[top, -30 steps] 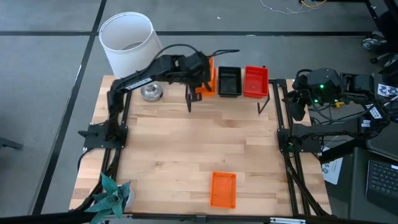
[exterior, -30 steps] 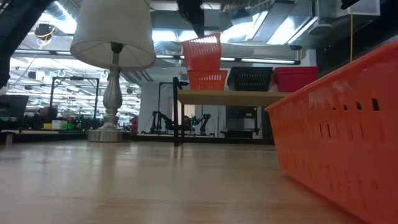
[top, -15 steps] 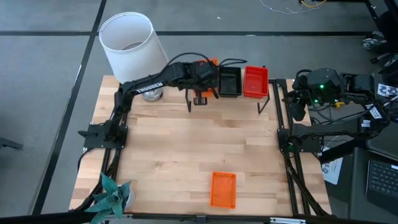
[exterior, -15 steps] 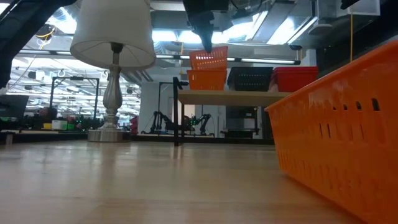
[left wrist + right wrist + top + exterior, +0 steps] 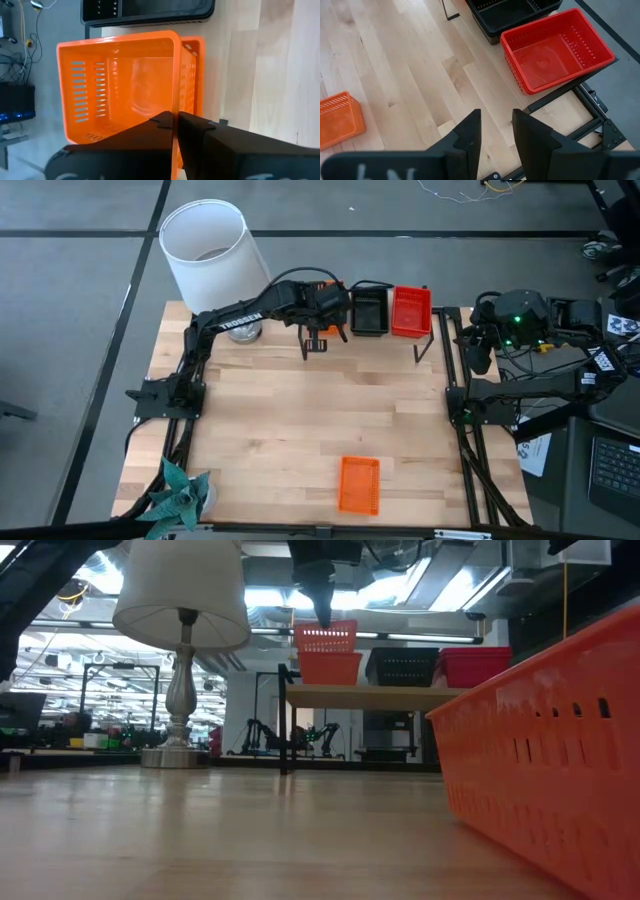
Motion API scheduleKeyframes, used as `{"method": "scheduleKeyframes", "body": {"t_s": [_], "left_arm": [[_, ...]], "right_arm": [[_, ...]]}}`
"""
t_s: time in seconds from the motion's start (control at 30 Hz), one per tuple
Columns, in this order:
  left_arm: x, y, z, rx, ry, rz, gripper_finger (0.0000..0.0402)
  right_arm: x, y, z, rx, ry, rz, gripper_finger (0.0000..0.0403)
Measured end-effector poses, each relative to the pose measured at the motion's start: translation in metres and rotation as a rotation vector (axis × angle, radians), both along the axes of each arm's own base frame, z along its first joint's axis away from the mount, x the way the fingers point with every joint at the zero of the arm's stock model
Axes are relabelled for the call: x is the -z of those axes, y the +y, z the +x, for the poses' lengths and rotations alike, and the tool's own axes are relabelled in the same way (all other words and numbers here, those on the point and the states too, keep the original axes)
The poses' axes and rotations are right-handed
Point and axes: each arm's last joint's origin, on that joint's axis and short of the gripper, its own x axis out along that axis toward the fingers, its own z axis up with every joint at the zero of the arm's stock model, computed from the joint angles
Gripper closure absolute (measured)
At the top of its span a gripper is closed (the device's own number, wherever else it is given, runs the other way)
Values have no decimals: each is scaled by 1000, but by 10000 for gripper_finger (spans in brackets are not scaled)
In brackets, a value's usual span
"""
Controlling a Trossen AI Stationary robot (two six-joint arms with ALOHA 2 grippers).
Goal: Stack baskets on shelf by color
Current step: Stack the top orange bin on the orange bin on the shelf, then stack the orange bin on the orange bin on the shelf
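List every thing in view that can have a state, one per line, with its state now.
Left hand: shut on the top orange basket's wall, over the shelf.
Top orange basket: not yet nested into the orange basket below it.
Black basket: on the shelf, upright.
Red basket: on the shelf, empty.
Loose orange basket: on the table, not yet stacked.
Right hand: open, empty.
Shelf: standing, holding three colours.

Orange baskets (image 5: 120,95), upper centre of the left wrist view: bright orange walls patterned with rows of short slots. Black basket (image 5: 368,310), upper centre of the high view: solid black. Red basket (image 5: 555,47), upper right of the right wrist view: red with rows of fine perforations. Lone orange basket (image 5: 359,484), lower centre of the high view: orange. Surface (image 5: 300,410): pale wood in plank strips. Shelf (image 5: 370,695): light wood top on a black frame. Lamp (image 5: 181,590): white shade, silvery stem. Left hand (image 5: 175,125) and right hand (image 5: 495,125): dark, near black.
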Motion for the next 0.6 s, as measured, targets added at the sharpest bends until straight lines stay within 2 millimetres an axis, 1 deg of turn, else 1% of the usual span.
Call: {"method": "scheduleKeyframes", "body": {"t_s": [0.13, 0.43, 0.6], "left_arm": [[0, 4, -1, -10, -5, 1, 398], [0, 3, 0, -9, -8, 0, 331], [-1, 0, 2, -15, -33, 1, 314]], "right_arm": [[0, 0, 0, 0, 0, 0, 293], [0, 0, 0, 0, 0, 0, 293], [0, 0, 0, 0, 0, 0, 293]]}}
